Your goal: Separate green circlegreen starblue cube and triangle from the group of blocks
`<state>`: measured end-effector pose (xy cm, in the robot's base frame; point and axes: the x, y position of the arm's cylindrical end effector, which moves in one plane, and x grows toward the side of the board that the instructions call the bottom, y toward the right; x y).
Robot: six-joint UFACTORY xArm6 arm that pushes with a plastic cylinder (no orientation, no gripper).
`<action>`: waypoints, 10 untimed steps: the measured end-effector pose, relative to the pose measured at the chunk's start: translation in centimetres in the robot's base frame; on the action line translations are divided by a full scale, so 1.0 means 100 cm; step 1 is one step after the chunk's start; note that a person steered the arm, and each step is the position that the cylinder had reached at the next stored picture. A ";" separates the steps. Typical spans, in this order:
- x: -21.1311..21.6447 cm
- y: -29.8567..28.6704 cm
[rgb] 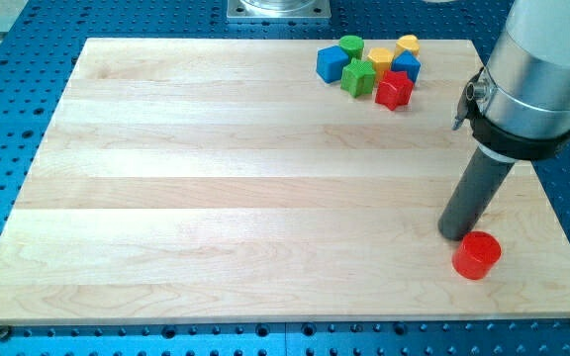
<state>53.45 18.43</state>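
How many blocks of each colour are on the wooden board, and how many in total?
Red: 2, the red cylinder by my tip and the red star.
Green: 2, the green circle and the green star.
Blue: 2, the blue cube and the blue block.
Yellow: 2, the yellow block and the yellow block beside it.
Total: 8.

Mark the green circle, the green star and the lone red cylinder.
green circle (351,44): camera view, top face.
green star (358,76): camera view, top face.
red cylinder (478,253): camera view, top face, beside my tip (453,235).
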 end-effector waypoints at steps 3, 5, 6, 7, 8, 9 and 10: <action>-0.022 0.009; -0.012 0.028; -0.041 0.077; -0.095 0.097; -0.121 0.097; -0.181 0.090; -0.236 0.070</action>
<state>29.81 25.42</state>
